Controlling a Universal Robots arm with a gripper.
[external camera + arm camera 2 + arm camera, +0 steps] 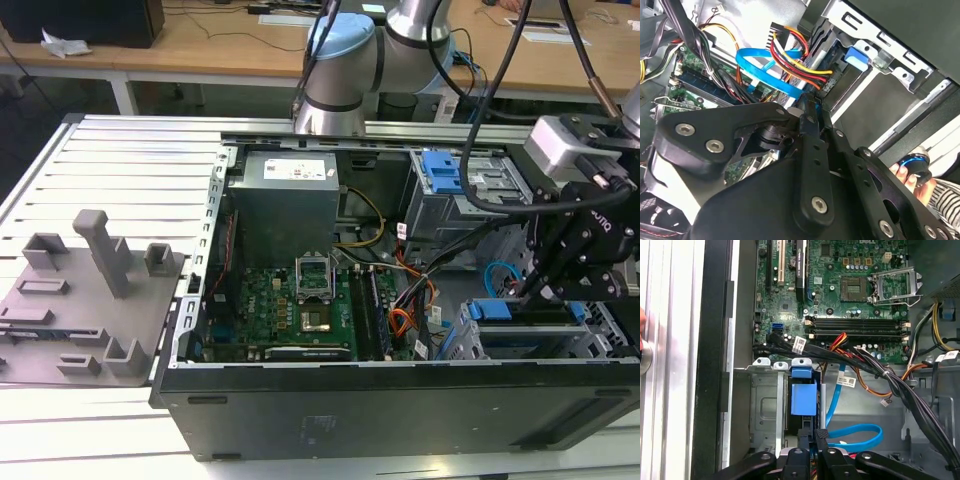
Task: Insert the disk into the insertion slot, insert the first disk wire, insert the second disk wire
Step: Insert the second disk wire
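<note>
Disk first: you have one disk [803,399], and its bright blue carrier sits down inside the one insertion slot [765,410], the perforated silver cage. In the exterior view the disk [490,310] and the insertion slot [545,342] lie in the computer case [300,400] at the corner on the exterior view's right, along the nearer edge. Count two blue plastic parts in that view: the carrier, and one latch [440,172] on the grey bay [490,185] towards the case's far edge.

You have two cables at the disk. The first disk wire [795,56] is one bundle of red, yellow, orange and black strands; it runs down to a dark connector against the disk's end. The second disk wire [765,67] is one flat light-blue cable. In the first wrist view it loops across the case floor [860,432] just beside the cage, and in the exterior view it arcs up [493,272] next to the carrier.

Your one gripper [810,100] has its fingers drawn almost together, with hardly any gap. The end of the second disk wire runs in between the tips, so the gripper appears clamped on it. In the first wrist view the gripper [814,434] stands right at the disk's end, and in the exterior view it [533,290] hangs over the cage.

One hand [902,175] shows outside the case, holding a round dark knob [915,165].
</note>
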